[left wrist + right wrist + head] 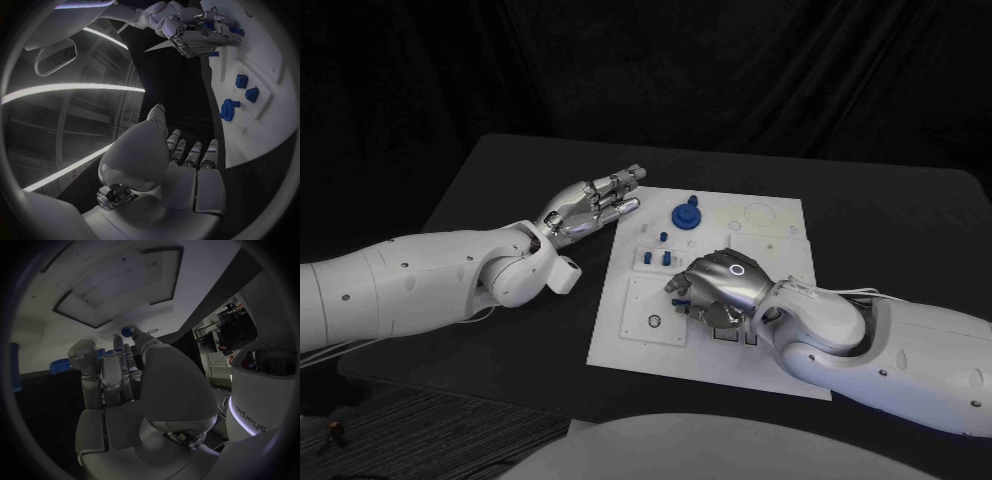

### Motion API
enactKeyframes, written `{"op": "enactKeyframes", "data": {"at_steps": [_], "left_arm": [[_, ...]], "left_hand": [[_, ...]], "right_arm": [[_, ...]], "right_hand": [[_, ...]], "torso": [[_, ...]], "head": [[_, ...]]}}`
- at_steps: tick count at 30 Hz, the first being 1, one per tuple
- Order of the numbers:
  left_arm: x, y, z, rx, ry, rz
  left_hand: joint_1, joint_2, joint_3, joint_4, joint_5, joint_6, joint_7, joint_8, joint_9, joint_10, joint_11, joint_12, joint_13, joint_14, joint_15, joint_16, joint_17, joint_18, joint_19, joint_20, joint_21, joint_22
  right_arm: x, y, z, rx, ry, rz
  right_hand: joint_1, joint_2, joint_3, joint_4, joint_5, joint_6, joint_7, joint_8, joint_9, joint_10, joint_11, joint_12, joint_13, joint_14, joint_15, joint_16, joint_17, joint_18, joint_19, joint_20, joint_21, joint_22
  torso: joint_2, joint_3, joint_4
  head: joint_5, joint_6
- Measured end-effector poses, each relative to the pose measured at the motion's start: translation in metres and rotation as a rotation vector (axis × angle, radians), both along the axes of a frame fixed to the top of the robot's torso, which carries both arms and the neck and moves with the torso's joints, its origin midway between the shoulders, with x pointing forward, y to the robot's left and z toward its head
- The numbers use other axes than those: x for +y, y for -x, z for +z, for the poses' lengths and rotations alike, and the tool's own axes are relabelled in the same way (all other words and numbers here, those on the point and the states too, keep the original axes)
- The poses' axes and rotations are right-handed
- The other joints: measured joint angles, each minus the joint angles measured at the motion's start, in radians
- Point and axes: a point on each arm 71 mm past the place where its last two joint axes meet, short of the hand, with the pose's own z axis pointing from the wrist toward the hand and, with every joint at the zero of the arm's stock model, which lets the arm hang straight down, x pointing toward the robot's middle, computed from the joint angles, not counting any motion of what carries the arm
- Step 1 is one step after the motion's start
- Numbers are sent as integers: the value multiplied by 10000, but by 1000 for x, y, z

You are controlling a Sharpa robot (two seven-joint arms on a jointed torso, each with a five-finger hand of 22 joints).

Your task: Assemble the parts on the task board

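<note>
The white task board (625, 340) lies in the middle of the black table. A round blue part (687, 215) stands near its far edge, also seen as the round blue part (229, 109). Small blue parts (658, 260) sit in a row nearer the middle. My right hand (721, 288) is over the board's centre with its fingers curled down. Its thumb and a finger are around a small blue part (127, 332), not yet pinching it. My left hand (596, 205) hovers at the board's far left edge, fingers straight, holding nothing.
Pale round pieces (759, 218) lie at the board's far right corner. A small dark ring (653, 322) sits in a square recess near the board's front left. Bare table (516, 180) stretches left of the board, under my left arm.
</note>
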Motion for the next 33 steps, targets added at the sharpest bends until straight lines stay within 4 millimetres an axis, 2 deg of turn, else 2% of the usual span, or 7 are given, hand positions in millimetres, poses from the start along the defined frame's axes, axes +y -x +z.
{"op": "enactKeyframes", "data": {"at_steps": [7,11,21,23,26,30,33], "left_arm": [[0,1,-1,23,4,-8],[1,1,-1,29,3,4],[3,2,-1,37,-9,37],[3,2,-1,39,-5,31],[3,2,-1,42,-2,25],[2,2,-1,46,5,11],[2,2,-1,48,7,5]], "left_hand": [[0,0,0,0,0,0,0,0,0,0,0,0,0,19,19,0,-1,1,0,0,0,3],[0,0,0,0,0,0,0,0,-1,0,0,0,-1,36,35,0,-1,0,0,0,0,25],[0,0,0,0,0,0,0,0,-1,0,0,0,-1,36,35,0,-2,1,0,0,0,24],[0,0,0,0,0,0,0,0,-2,0,0,0,-1,36,35,0,-2,0,0,0,0,24],[0,0,0,0,0,0,0,0,-2,9,8,0,-1,36,35,0,-3,0,0,0,0,28],[39,39,0,0,0,0,0,0,-2,16,57,0,-1,36,34,0,-3,0,0,0,0,34],[39,39,0,0,0,0,0,0,-2,0,73,0,-1,35,35,0,-3,0,0,0,0,33]], "right_arm": [[-5,0,1,-52,-98,-84],[-11,3,4,-97,-253,-151],[-25,4,8,-217,-451,-373],[-25,3,8,-219,-438,-397],[-27,2,7,-221,-405,-437],[-27,1,6,-219,-357,-482],[-27,0,4,-213,-337,-490]], "right_hand": [[-134,-53,-154,154,-115,1,0,0,4,-238,132,4,-1,0,0,0,-55,0,-20,19,-50,-1],[-548,-102,-465,355,-164,-123,123,-38,-34,-419,127,5,51,0,0,0,-54,0,-36,36,-88,-1],[-743,-90,-746,467,-233,-159,159,-38,-79,-539,147,72,133,-35,35,-39,-80,0,-36,35,-108,-2],[-755,-102,-763,451,-229,-101,217,-38,-79,-540,147,74,159,-35,35,-39,-111,0,-35,35,-159,-3],[-650,2,-805,345,222,34,346,-34,-79,-613,180,166,231,-35,35,-39,-125,0,-36,35,-163,-3],[-451,114,-728,228,672,258,349,24,-78,-664,199,259,294,-71,71,-39,-128,1,-36,35,-199,-3],[-408,140,-702,202,779,414,304,98,-65,-664,199,305,311,-71,71,-39,-136,0,-35,35,-206,-3]], "torso": [[3,0,3],[3,-1,1],[-5,0,1],[-6,-1,2],[-7,-1,3],[-12,-3,3],[-12,-3,-2]], "head": [[-5,0],[33,0],[22,0],[19,0],[14,0],[14,0],[24,0]]}}
